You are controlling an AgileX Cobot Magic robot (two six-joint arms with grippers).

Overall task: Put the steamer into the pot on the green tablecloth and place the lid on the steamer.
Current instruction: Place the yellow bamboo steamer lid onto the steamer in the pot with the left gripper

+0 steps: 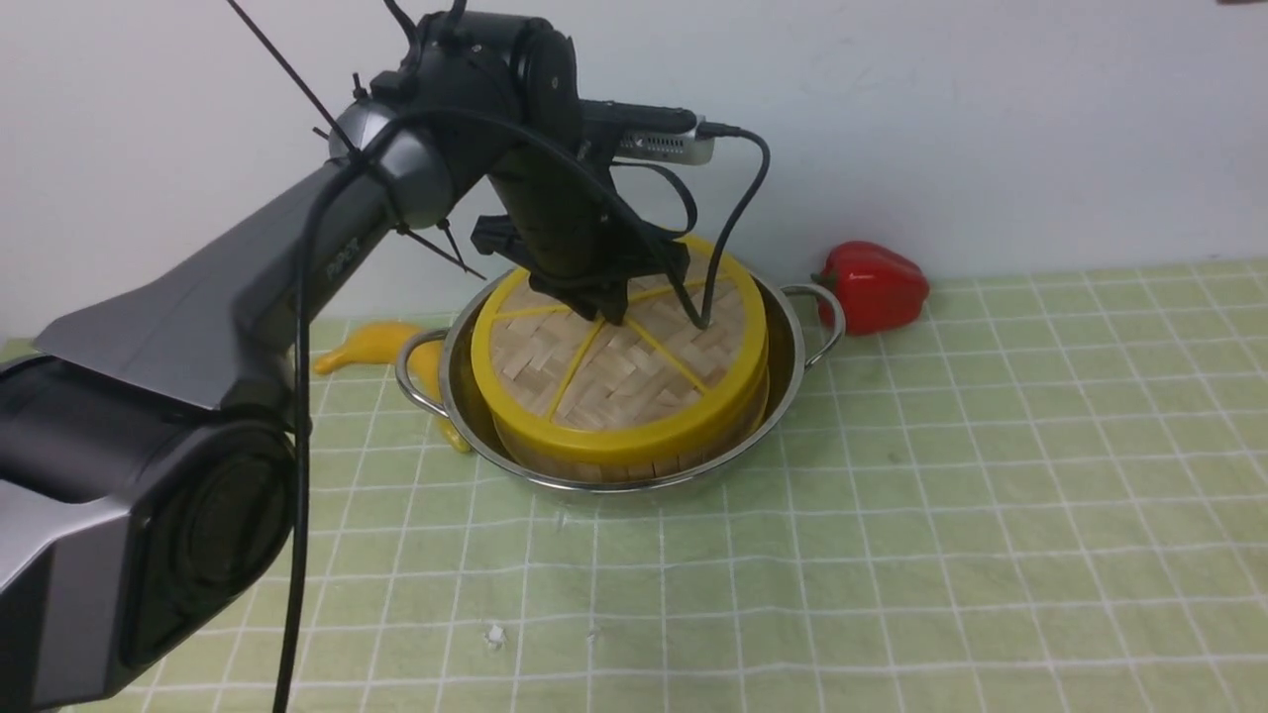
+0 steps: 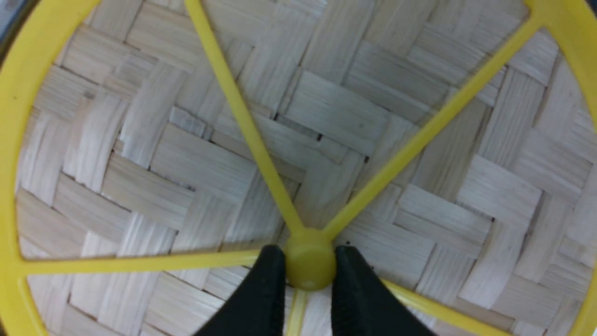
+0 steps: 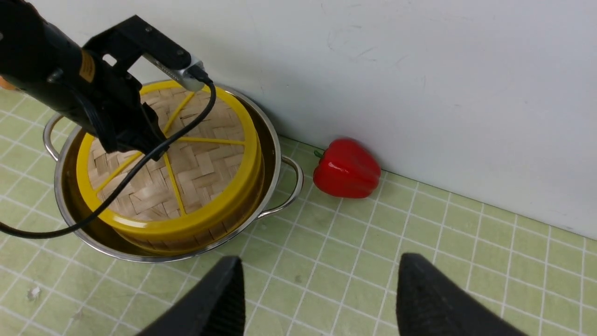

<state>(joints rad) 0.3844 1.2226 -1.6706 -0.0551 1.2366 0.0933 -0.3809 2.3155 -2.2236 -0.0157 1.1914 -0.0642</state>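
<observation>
Nearest the robot, the green tablecloth (image 1: 892, 555) lies over the worktop with nothing on it in the foreground but a couple of small white specks. The right pincer (image 3: 322, 268) hangs above this near stretch, its fingers wide apart and holding nothing, well short of the pot. Further in, the pot (image 1: 792, 342) stands on the cloth with the steamer (image 1: 614, 463) inside it; only a band of the basket's slatted wall shows beneath the lid (image 1: 614, 391), which covers it from rim to rim, so the contents are hidden. The left arm (image 1: 248, 297) reaches across from the side, and the left pincer (image 2: 310, 261) comes down at a slant on the lid's centre, its two black fingers pressed against either side of the yellow hub (image 2: 310, 275), clamped on it. Judging from this, the first part of the task is done, the steamer being in the pot on the cloth, and the second is all but done: the lid looks seated on the steamer's rim, though whether it bears its full weight there cannot be told. What is left seems to be letting go and lifting clear without dragging the lid askew. Behind the pot a banana (image 1: 371, 345) lies at one side and a red pepper (image 1: 872, 285) at the other, close to the white wall (image 1: 991, 119).
</observation>
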